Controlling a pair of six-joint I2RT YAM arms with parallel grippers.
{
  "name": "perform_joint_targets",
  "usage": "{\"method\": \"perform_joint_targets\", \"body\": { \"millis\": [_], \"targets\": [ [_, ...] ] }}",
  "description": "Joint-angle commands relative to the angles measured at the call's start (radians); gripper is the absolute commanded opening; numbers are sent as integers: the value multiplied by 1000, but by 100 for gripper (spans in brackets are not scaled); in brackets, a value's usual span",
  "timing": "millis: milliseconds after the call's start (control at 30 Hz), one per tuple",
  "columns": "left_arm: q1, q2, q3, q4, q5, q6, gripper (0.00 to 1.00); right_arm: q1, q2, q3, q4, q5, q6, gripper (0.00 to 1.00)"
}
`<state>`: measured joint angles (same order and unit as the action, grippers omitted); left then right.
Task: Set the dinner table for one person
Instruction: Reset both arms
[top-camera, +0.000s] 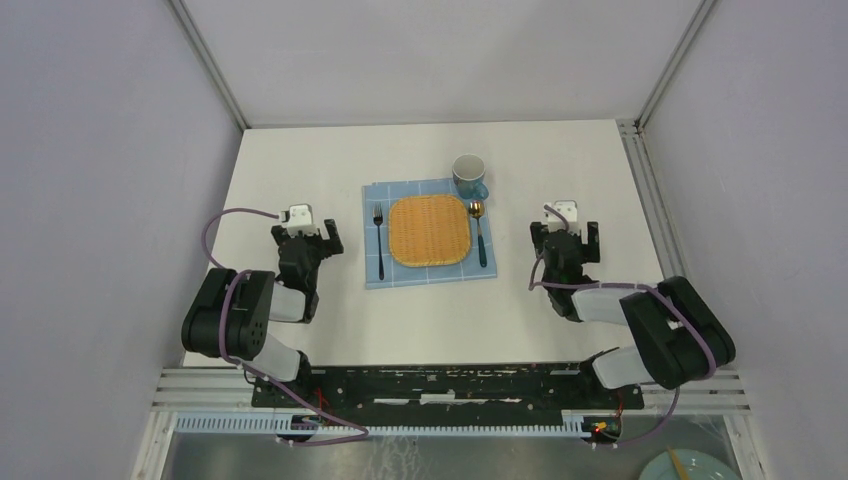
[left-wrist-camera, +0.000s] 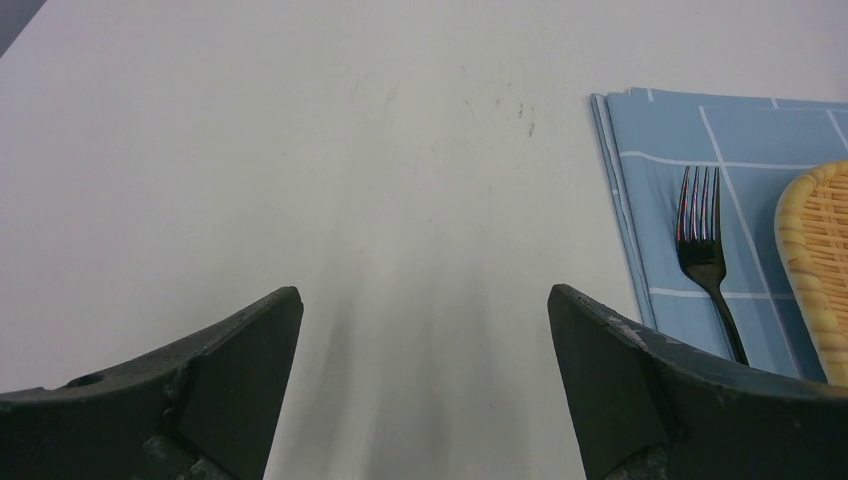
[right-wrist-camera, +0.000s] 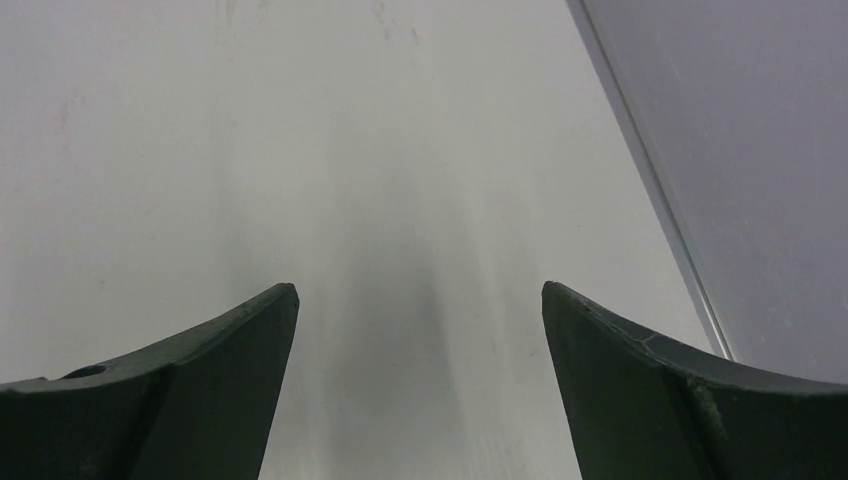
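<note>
From the top external view, the dinner table (top-camera: 300, 160) carries what looks like a finished place setting. A blue checked cloth (top-camera: 425, 272) lies at the middle with a square woven yellow plate (top-camera: 430, 230) on it. A dark fork (top-camera: 379, 240) lies on the cloth to the left of the plate and a spoon (top-camera: 480, 235) to its right. A blue mug (top-camera: 470, 176) stands at the cloth's far right corner. The left gripper (top-camera: 307, 236) rests low over bare tabletop just left of the cloth and the right gripper (top-camera: 565, 235) just right of it. Both have their jaws spread wide and nothing in them. I judge the step in hand to be the close of the job. Done well, it means drawing each arm straight back toward its base, away from the cloth, so no finger clips the cutlery or drags the fabric.

In the left wrist view, the left gripper (left-wrist-camera: 425, 295) stands wide apart and empty over the white table (left-wrist-camera: 250, 150). The cloth's edge (left-wrist-camera: 625, 200) and the fork (left-wrist-camera: 705, 250) are ahead and to its right, near but untouched, and the plate's rim (left-wrist-camera: 815, 260) is beyond them.

In the right wrist view, the right gripper (right-wrist-camera: 420, 288) is equally wide and empty. Only bare table (right-wrist-camera: 250, 120) lies under and ahead of it, with the enclosure's side wall (right-wrist-camera: 750, 150) to the right. No part of the setting shows here.
</note>
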<state>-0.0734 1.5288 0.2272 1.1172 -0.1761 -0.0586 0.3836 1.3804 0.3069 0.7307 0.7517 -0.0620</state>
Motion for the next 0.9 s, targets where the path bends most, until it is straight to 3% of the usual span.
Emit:
{"method": "perform_joint_targets", "body": {
  "millis": [0, 67, 133, 367, 400, 500, 867],
  "targets": [
    [7, -1, 5, 70, -2, 49, 100, -37, 75, 61, 141, -135, -75, 98],
    [7, -1, 4, 70, -1, 49, 100, -63, 119, 51, 225, -109, -63, 98],
    [6, -1, 4, 71, -2, 49, 100, -99, 91, 57, 159, -132, -12, 98],
    [7, -1, 4, 71, -1, 49, 100, -228, 131, 27, 194, -274, 117, 98],
    [7, -1, 4, 71, -2, 49, 100, -232, 169, 24, 278, -273, 102, 98],
    [7, -1, 5, 70, -1, 50, 100, -258, 132, 54, 159, -307, 140, 98],
    [7, -1, 4, 71, -2, 49, 100, -260, 137, 50, 177, -307, 134, 98]
  ]
}}
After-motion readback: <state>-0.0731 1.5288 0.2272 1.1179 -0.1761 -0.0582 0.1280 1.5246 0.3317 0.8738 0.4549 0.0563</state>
